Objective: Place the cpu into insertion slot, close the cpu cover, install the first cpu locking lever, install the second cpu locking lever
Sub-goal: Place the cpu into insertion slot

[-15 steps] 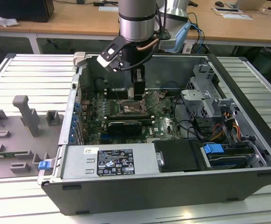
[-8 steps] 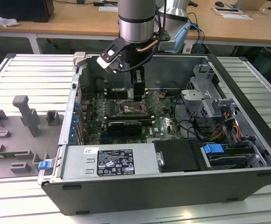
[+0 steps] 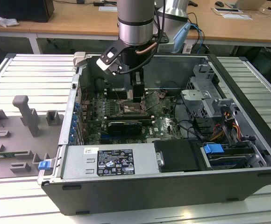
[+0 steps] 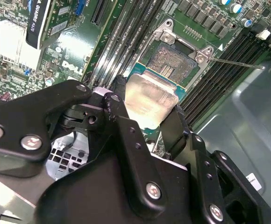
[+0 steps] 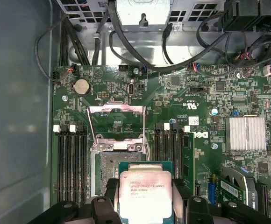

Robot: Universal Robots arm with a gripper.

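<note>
In the upper middle of the exterior view, the arm (image 3: 135,23) comes straight down into the open computer case (image 3: 126,191), which lies on its side on a slatted metal table (image 3: 23,70). The gripper (image 3: 136,95) hangs just above the green motherboard (image 3: 166,126), right over the socket area. A grey fixture block (image 3: 28,116) sits well apart at the left of that frame, and the power supply (image 3: 110,161) runs along the case's lower centre.

In both wrist views the two black fingers (image 5: 111,193) are drawn in narrow on the cpu (image 5: 146,189), pinching it by opposite edges with its silver lid facing up. The chip is held off the board, overlapping one edge of the insertion slot (image 5: 111,170) and not seated in it. The slot's dark field of contacts lies bare.

The cpu cover (image 5: 116,110) is swung up and away from the slot. The thin locking levers (image 5: 92,128) are unlatched beside it. Long black memory slots (image 5: 72,158) flank the socket on both sides.
</note>
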